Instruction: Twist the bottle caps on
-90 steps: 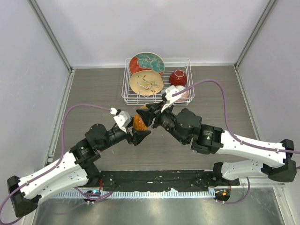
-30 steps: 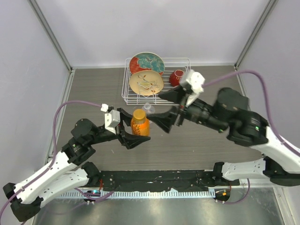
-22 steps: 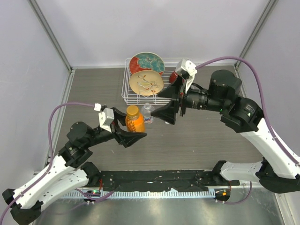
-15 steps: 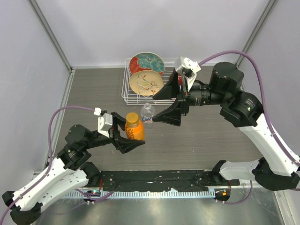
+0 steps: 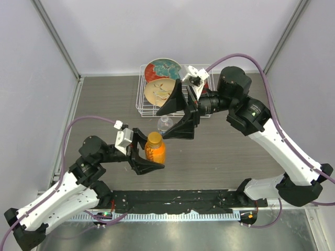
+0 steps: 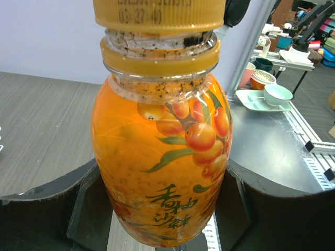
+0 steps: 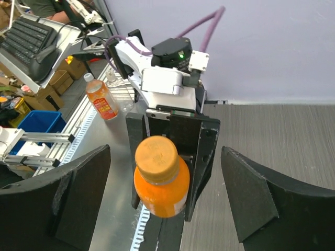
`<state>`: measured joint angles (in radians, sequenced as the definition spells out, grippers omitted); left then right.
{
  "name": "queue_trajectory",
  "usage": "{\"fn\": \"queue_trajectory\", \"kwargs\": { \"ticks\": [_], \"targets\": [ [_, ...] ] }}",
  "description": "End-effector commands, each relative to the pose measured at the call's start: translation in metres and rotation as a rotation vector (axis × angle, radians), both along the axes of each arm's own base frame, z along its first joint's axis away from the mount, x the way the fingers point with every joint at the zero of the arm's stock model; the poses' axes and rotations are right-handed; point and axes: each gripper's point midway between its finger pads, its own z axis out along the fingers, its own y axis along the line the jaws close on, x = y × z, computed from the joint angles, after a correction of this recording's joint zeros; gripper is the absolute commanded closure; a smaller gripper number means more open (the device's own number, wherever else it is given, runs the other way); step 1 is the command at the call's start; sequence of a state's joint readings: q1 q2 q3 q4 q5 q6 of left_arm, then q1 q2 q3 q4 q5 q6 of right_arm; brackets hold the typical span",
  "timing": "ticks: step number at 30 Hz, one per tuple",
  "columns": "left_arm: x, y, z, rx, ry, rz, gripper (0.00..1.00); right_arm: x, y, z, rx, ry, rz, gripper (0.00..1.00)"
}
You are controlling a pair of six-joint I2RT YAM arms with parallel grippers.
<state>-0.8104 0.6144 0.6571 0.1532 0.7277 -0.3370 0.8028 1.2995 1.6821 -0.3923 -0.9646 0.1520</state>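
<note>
The squat orange bottle (image 5: 156, 150) hangs tilted above the table, and my left gripper (image 5: 155, 152) is shut on its lower body. Its orange cap (image 5: 153, 138) sits on the neck. From the left wrist the bottle (image 6: 162, 157) fills the frame, with the cap (image 6: 157, 13) at the top and a dark finger (image 6: 47, 204) on each side. My right gripper (image 5: 171, 117) is open just behind it, over the clear water bottle (image 5: 164, 124) standing on the table. The right wrist looks down on the cap (image 7: 156, 155) and bottle (image 7: 159, 191), centred between the wide-apart fingers (image 7: 57, 204) of my right gripper (image 7: 166, 151).
A white wire rack (image 5: 142, 99) at the back holds two patterned plates (image 5: 164, 69), partly covered by the right wrist. Grey walls close in the left, right and back. Beyond the table's near edge are a metal bench (image 7: 112, 157) with a small bottle (image 7: 102, 99) and a blue bin (image 7: 29, 123).
My right arm rose, and its gripper opened wider. The left gripper drew the orange bottle slightly nearer, still gripped.
</note>
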Motion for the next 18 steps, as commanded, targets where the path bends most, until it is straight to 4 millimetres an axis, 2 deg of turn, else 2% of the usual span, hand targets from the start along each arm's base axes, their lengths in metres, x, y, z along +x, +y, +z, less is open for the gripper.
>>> {"fn": "queue_trajectory", "kwargs": {
  "ticks": [1,3,9,14,18],
  "targets": [
    [-0.006,-0.002,0.018,-0.058,-0.053,-0.044,1.00,-0.013,0.000,0.021,0.107,-0.050,0.086,0.09],
    [-0.006,-0.002,0.022,-0.068,-0.056,-0.050,1.00,-0.014,0.002,0.023,0.129,-0.040,0.106,0.11],
    [-0.010,-0.004,0.032,-0.083,-0.064,-0.078,1.00,-0.022,0.011,0.014,0.128,-0.059,0.147,0.14],
    [-0.004,-0.004,0.034,-0.091,-0.040,-0.046,1.00,-0.025,0.008,0.007,0.128,-0.079,0.141,0.18],
    [0.002,-0.003,0.035,-0.098,-0.022,-0.010,1.00,-0.029,0.006,0.012,0.166,-0.078,0.155,0.24]
  ]
}}
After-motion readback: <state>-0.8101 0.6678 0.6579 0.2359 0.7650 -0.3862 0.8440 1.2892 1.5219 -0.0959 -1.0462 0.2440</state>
